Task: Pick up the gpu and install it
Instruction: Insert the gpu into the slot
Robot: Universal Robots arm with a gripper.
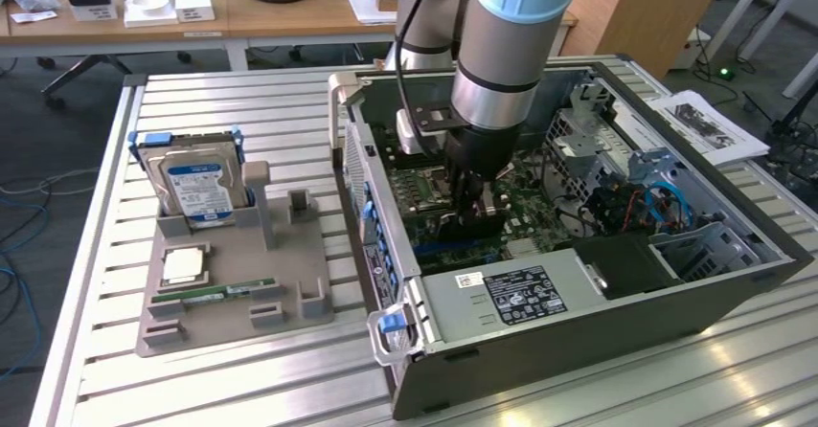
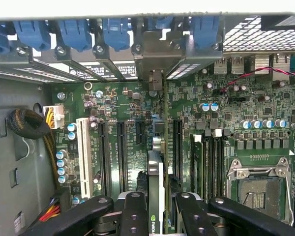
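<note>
- The jaws are closed on the gpu [image 2: 157, 196], one black finger [image 2: 133, 216] on each side of it.
- In the wrist view the gpu is seen from its thin edge, standing upright over the green board [image 2: 137, 113] and lined up with the long black slots [image 2: 120, 147].
- Its silver end plate [image 2: 155, 56] is up at the back wall of the case, among the blue clips [image 2: 73, 32].
- In the exterior view the gripper [image 1: 470, 207] points straight down into the open computer case [image 1: 562, 293], with the gpu [image 1: 463, 218] low between the fingers, close to the board.
- The grey and blue arm [image 1: 511, 54] goes up out of the case.
- The case lies on its side on the bench [image 1: 230, 370], which is made of long silver metal strips.
- Beside the case, on the exterior view's left, sits a grey holder tray [image 1: 230, 293].
- A silver hard drive [image 1: 198, 190] with a blue and white label stands up in the tray.
- A narrow green RAM stick [image 1: 211, 295] lies flat in the tray.
- A paper sheet [image 1: 710, 125] lies on the bench at the exterior view's right.
- Behind the bench there is a wooden desk [image 1: 256, 15] with small white boxes and a black round stand.
- Loose cables [image 1: 19, 216] lie on the dark floor.
</note>
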